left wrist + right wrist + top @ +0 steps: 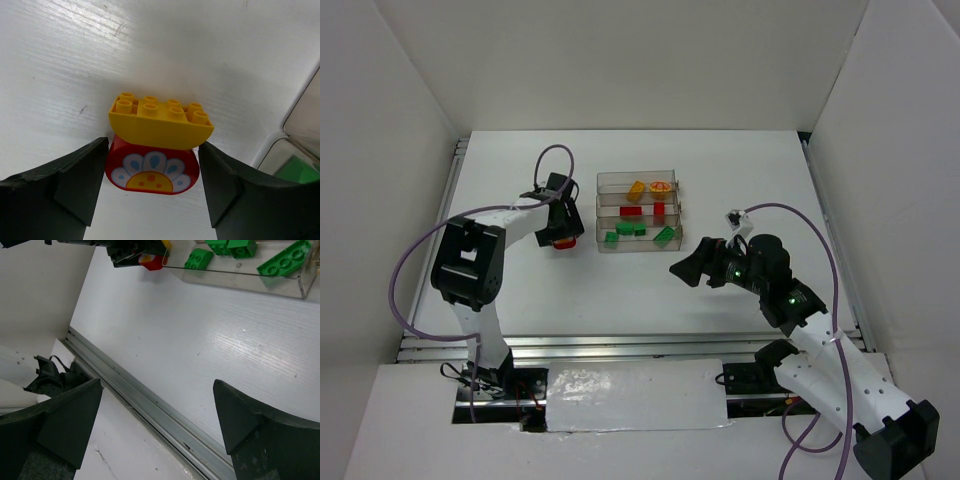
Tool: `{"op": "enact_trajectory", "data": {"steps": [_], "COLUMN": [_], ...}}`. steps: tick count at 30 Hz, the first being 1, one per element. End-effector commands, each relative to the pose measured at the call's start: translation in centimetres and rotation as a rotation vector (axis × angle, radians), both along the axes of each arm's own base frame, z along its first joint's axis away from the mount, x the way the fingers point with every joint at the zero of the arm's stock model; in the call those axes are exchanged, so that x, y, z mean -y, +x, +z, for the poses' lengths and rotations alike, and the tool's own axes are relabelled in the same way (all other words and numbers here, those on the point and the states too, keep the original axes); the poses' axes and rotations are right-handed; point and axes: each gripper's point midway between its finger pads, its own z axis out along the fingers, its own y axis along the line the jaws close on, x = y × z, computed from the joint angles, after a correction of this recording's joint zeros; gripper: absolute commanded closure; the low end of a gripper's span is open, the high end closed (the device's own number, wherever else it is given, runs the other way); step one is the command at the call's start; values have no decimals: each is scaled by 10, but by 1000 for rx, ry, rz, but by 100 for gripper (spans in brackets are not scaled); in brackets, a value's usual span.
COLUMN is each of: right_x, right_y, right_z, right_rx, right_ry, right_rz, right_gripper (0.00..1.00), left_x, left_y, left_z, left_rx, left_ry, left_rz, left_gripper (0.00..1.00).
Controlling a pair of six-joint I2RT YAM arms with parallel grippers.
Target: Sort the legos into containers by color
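My left gripper (563, 238) (153, 146) is closing on a stack of two legos: a red brick with a flower print (152, 170) below a yellow curved brick (159, 122). They lie on the table, just left of the clear containers (638, 248). The far trough holds yellow bricks (636, 189), the middle one red bricks (658, 210), the near one several green bricks (625, 229) (197, 258). My right gripper (685, 270) (157, 384) is open and empty, to the right of and nearer than the tray.
White walls enclose the table on three sides. A metal rail (150, 405) runs along the near edge (620, 345). The tray's near wall (235, 280) and the left gripper with its red brick (152, 262) show at the top of the right wrist view.
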Motion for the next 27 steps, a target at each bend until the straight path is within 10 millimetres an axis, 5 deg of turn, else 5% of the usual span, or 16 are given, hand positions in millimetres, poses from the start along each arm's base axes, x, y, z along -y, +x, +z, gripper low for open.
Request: {"op": "enact_trajectory", "data": {"steps": [1,8,10,13,15,20,24,27], "right_x": [-4,-5,-7,-8,-9,-10,-18,-31], "right_y": [3,2,2,2,4,13,21,20], "right_z": [11,11,10,12,16,34,52,68], "right_rx": [49,49,47,42,37,3,-37,-67], "right_ry": [21,26,32,48,70,139,204,253], "right_rz": [18,23,34,35,23,-44,-58,-7], "right_gripper": [0,0,0,0,0,0,0,0], "left_x": [1,-1,-1,7,12,52,115,141], "left_y": [-4,-8,-13,-24,-36,-62,-109,-140], "left_z": [-11,1,8,43,53,115,145,166], "left_rx": [-19,12,17,114,144,312,379,437], "left_ry": [-8,-13,-17,-71,-90,-191,-364,-377], "left_rz": [-17,-19,-15,-31,-60,-260,-577,-759], "left_gripper": [16,55,78,99,100,100,100,100]}}
